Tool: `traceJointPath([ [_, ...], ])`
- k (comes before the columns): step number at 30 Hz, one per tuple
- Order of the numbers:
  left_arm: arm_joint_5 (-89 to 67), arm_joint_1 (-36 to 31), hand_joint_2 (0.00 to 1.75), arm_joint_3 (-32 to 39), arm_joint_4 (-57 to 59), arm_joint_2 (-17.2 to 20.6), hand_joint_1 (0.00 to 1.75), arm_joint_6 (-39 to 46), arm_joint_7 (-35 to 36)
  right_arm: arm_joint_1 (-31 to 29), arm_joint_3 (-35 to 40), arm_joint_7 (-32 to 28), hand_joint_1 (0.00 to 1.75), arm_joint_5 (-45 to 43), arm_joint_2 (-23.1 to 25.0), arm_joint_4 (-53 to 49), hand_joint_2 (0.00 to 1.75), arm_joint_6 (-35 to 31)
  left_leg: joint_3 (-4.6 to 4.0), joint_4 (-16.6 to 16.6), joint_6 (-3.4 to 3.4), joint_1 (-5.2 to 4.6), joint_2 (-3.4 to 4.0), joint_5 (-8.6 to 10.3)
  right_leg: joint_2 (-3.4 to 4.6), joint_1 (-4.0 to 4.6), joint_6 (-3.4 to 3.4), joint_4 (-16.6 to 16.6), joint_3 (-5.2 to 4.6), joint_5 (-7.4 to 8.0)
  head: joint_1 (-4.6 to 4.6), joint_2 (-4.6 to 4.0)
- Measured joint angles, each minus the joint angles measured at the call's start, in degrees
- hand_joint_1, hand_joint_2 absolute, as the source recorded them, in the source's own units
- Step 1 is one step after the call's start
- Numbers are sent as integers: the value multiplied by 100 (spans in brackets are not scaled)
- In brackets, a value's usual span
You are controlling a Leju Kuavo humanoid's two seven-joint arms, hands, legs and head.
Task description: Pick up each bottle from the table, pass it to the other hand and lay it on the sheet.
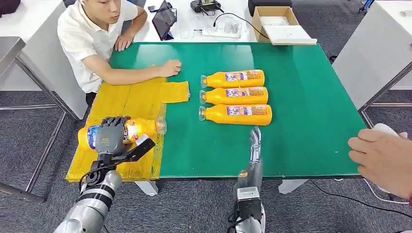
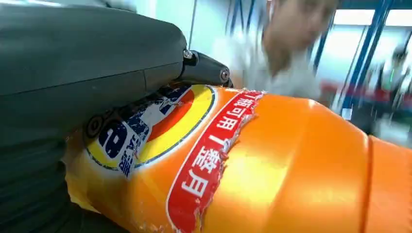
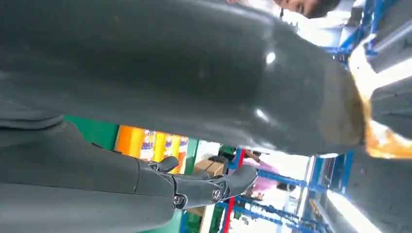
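My left hand (image 1: 111, 135) grips an orange juice bottle (image 1: 141, 128) lying sideways over the yellow sheet (image 1: 127, 100) at the table's left end, cap pointing right. Up close, the left wrist view has the same bottle (image 2: 272, 165) against my grey hand (image 2: 73, 63). Three more orange bottles lie side by side on the green table (image 1: 301, 97): the far one (image 1: 233, 78), the middle one (image 1: 235, 95) and the near one (image 1: 236, 114). My right hand (image 1: 254, 145) is held edge-on near the front edge, just below the near bottle, fingers straight and holding nothing; its fingers (image 3: 214, 187) appear extended.
A seated person rests a hand (image 1: 170, 67) on the sheet's far corner. Another person's hand (image 1: 384, 158) reaches in at the right edge. A cardboard box (image 1: 279, 23), a tablet (image 1: 163, 20) and cables lie on the white table behind.
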Motion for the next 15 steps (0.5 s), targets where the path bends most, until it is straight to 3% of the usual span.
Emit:
traceJointPath([
  [9,738,-396,175,-61,1003,293,171,-581,-162,-35,140,0,0,256,-2,387,0,-317,6,-1,-3,-1,-1,-5,-1,-1,-2,-2,4,-2,0,-2],
  [10,880,-426,175,-68,1040,293,106,-668,-234,-36,149,0,0,280,-2,411,0,-401,9,-1,-3,-1,-1,-5,-1,-1,-2,-2,7,-2,-2,0],
  [11,1055,-460,0,-68,1070,301,45,-817,-328,-41,155,0,0,285,-4,431,0,-479,14,-1,-3,-1,-2,-4,-2,-1,-2,-2,12,-2,-2,-2],
  [12,1217,-497,0,-68,1086,310,7,-975,-411,-46,160,0,0,280,-11,449,0,-529,22,-1,-4,-1,-7,-3,-2,-1,-4,-2,20,-4,-2,0],
  [15,1628,-575,0,-68,1101,341,7,-1609,-654,-61,188,0,0,226,-39,488,0,-544,42,-3,-6,0,-27,-1,-12,0,-4,-1,46,-7,-4,-2],
])
